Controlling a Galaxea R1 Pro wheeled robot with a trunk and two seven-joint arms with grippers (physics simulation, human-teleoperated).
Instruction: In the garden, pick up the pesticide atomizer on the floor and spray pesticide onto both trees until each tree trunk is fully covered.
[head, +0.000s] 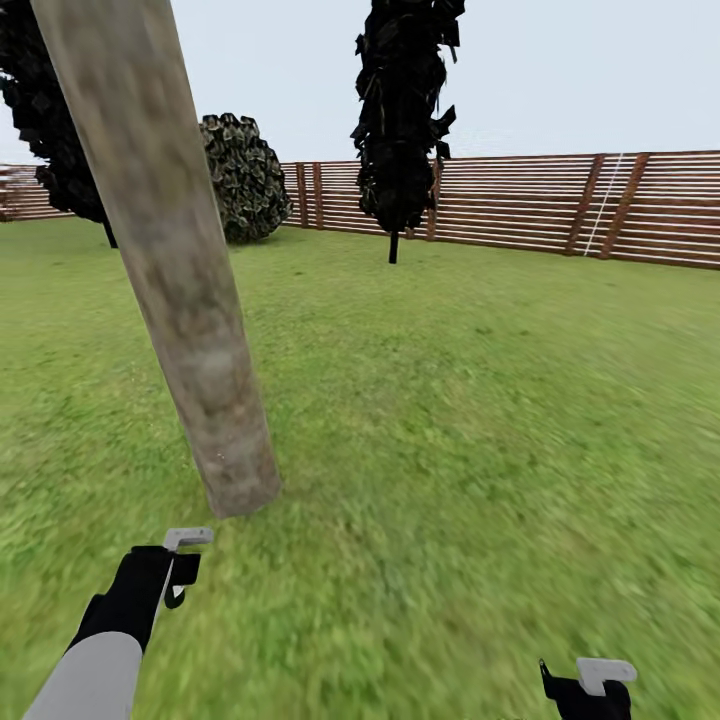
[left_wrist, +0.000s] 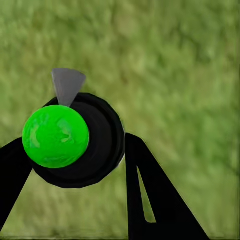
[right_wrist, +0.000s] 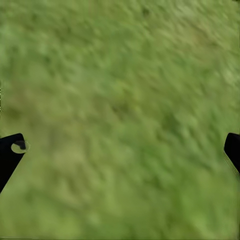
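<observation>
- Two pincers low in the head view. My left pincer (head: 178, 570) is closed around a small dark thing; my right pincer (head: 590, 683) is spread wide with nothing in it, only grass between its fingers (right_wrist: 11, 150) in the right wrist view.
- Left wrist view: a round black body with a bright green ball (left_wrist: 55, 136) on it and a grey wedge (left_wrist: 67, 86) poking out. I take it for the pesticide atomizer (left_wrist: 102, 145). It sits between my two black fingers (left_wrist: 150, 195) and touches both, held above the grass.
- Handling, my guess: light, stiff, a smooth round shell, so it could roll or twist in a two-finger pinch. Best hold is across the widest part of the body, with the spray end left free. The grip looks off-centre, with the bottle nearer one finger, so no fast wrist swings.
- Which end sprays I cannot tell; the grey wedge may be the nozzle.
- Lawn (head: 450, 420) runs all around, blurred under both wrists.
- Tree trunk (head: 185, 300) is just ahead of the left pincer, thick, pale and mottled, leaning in the view. Whether any pesticide is on the bark I cannot tell.
- Far: a rounded shrub (head: 243, 180), a black conifer (head: 400, 120) and a brown slat fence (head: 520, 205) at the garden edge.
</observation>
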